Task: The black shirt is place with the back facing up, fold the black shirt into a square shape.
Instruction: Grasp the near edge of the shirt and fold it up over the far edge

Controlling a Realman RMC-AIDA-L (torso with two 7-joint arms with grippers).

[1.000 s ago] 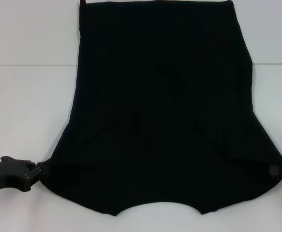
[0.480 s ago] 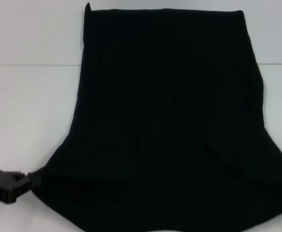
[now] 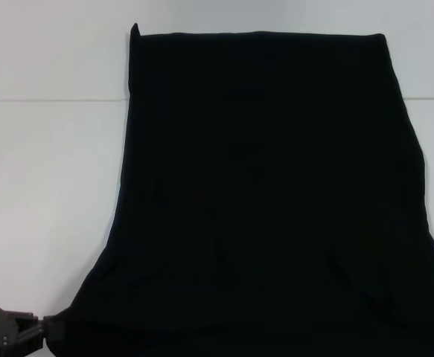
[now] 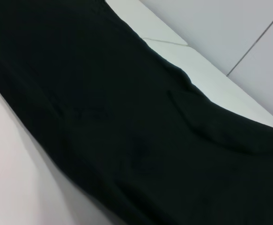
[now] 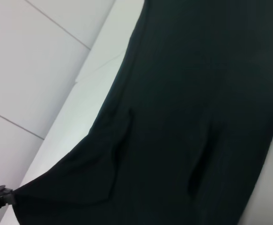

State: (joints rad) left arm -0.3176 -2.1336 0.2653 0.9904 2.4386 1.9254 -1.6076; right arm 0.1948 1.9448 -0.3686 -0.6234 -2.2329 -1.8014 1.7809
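Black shirt (image 3: 269, 193) fills most of the head view, stretched over the white table (image 3: 45, 186), plain side up, far edge straight, near part flaring wide. Left gripper (image 3: 42, 331) at the near left corner, clamped on the shirt's edge. Right gripper out of frame, state can't be told. Folds and creases show in both wrist views.

A white table (image 3: 45, 186) spreads flat across the head view, with a thin straight seam crossing it near its far edge. In the wrist views a pale tiled floor (image 4: 248, 33) lies beyond the table's edge, marked by dark grout lines.
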